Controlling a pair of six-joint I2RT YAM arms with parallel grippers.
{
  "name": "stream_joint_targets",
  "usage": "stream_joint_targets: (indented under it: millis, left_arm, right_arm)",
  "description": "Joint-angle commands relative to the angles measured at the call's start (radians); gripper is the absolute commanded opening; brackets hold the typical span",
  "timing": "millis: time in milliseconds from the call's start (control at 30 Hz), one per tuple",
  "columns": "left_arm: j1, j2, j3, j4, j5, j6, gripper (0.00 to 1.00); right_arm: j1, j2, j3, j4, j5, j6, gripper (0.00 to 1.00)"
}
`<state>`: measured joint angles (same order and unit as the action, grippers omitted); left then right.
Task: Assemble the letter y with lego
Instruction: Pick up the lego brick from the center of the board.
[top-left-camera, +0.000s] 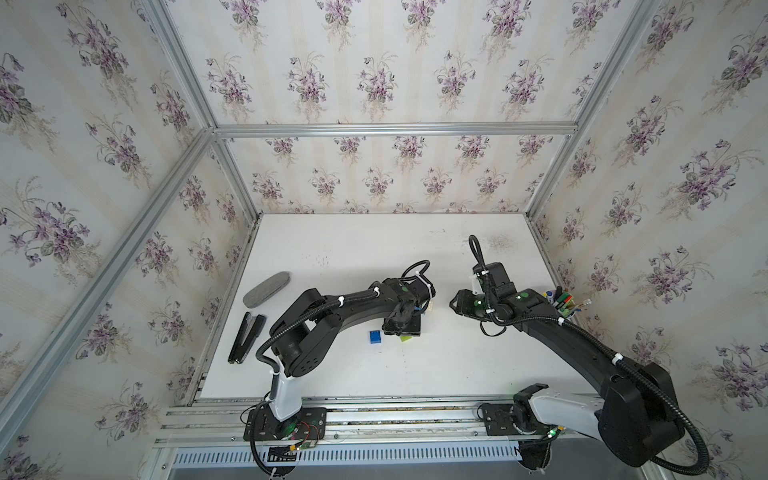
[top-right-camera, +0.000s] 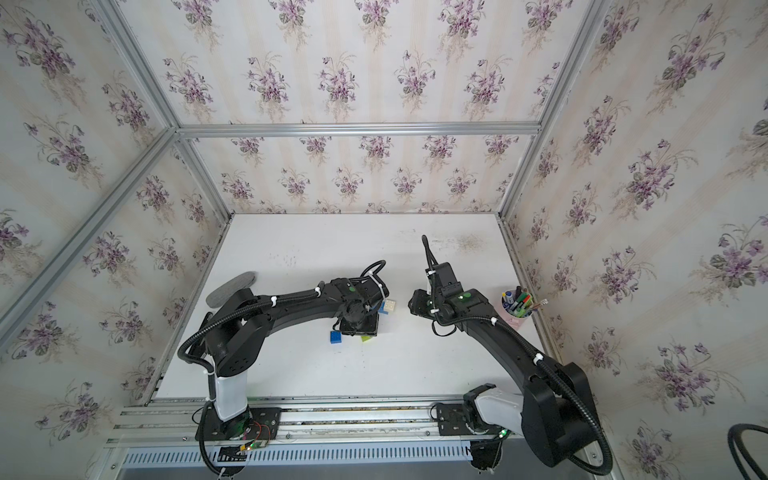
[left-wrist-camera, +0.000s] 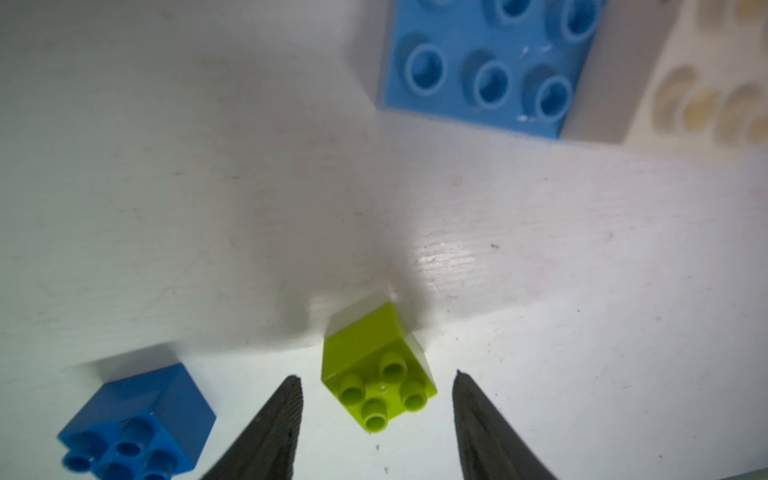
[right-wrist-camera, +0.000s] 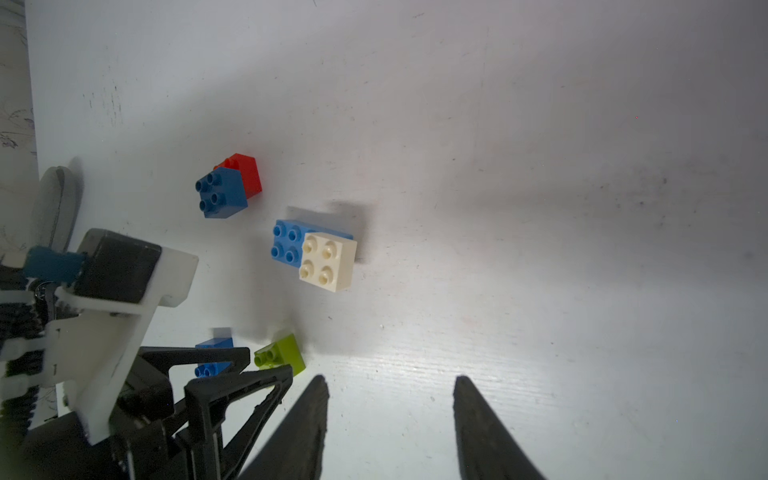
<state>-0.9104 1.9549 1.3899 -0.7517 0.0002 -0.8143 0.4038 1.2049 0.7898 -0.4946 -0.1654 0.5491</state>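
The small lime-green studded plastic brick (left-wrist-camera: 378, 370) sat on the white surface (left-wrist-camera: 166, 208), with a small dark blue studded brick (left-wrist-camera: 137, 424) near it but apart. Farther off lay the longer light blue studded brick (left-wrist-camera: 486, 62), with the cream-white studded brick (left-wrist-camera: 706, 95) seated on one end of it.

Only the right wrist view showed the small red studded brick (right-wrist-camera: 249, 174), which had a second dark blue brick (right-wrist-camera: 220, 191) stacked on it, well apart from the other pieces. The top views showed the grey oval felt pad (top-left-camera: 266, 286), the black stapler (top-left-camera: 245, 338) and the pink cup of pens (top-right-camera: 517, 309) at the sides of the surface.

The left arm arched over the middle of the surface with its wrist bent down. The left claw (left-wrist-camera: 376, 375) stood open astride the green brick, its black fingertips (left-wrist-camera: 286, 407) on either side with gaps, gripping nothing. The right arm reached in from the opposite side. The right claw (right-wrist-camera: 390, 378) faced the bricks with its jaws apart and nothing between them.
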Motion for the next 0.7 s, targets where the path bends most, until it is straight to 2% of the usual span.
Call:
stream_joint_targets:
  millis: [0,67,133,533,667]
  left_arm:
    - [-0.008,0.014,0.021,-0.018,-0.037,-0.03,0.56]
    - [-0.01,0.031,0.037,-0.018,-0.03,-0.025,0.56]
    - [-0.01,0.046,0.047,-0.018,-0.023,-0.022,0.5]
    - [-0.012,0.06,0.058,-0.041,-0.03,0.02,0.33]
    - [-0.012,0.054,0.059,-0.044,-0.035,0.043,0.31]
  right_arm:
    - [-0.01,-0.017,-0.009,-0.002,0.001,-0.014,0.5]
    - [-0.015,-0.028,-0.015,-0.007,0.002,-0.014,0.5]
    - [-0.02,-0.036,-0.021,-0.01,0.002,-0.014,0.5]
    - [-0.027,-0.024,-0.03,0.003,0.003,-0.004,0.49]
    - [-0.026,-0.008,-0.028,0.01,0.0,-0.003,0.48]
